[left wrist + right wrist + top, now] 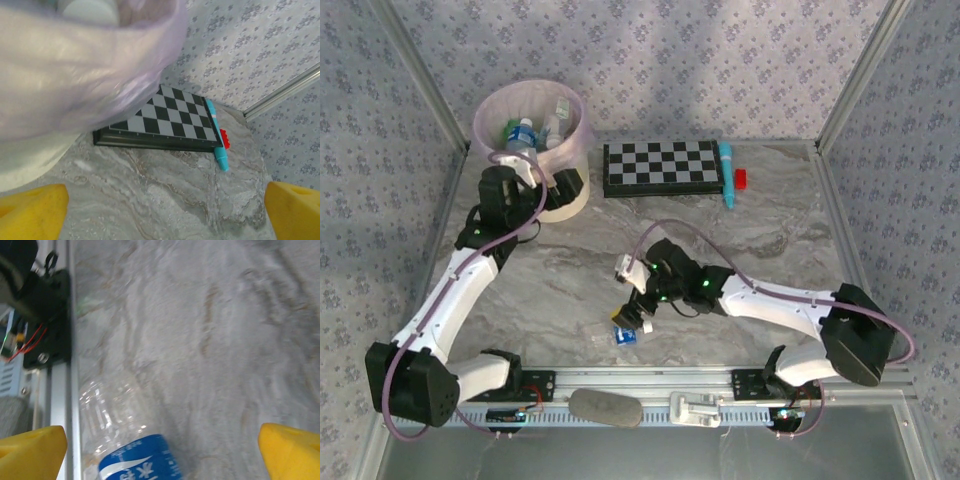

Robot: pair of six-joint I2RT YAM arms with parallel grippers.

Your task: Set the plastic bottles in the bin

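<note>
One bottle (pixel 623 337) remains: your right end effector (pixel 638 312) hangs over it, released for grasping; left end effector (pixel 538 176) waits released beside the bin (pixel 480 125).

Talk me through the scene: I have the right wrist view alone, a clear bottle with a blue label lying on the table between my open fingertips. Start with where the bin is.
Observer: The bin stands at the far left corner of the table, well away from your bottle, which lies near the front edge.
Operator: Say what's in it.
Observer: Several bottles sit inside, one of them blue-labelled.
Operator: Report the left arm.
Observer: The left gripper is open and empty, right beside the bin's near side.
</note>
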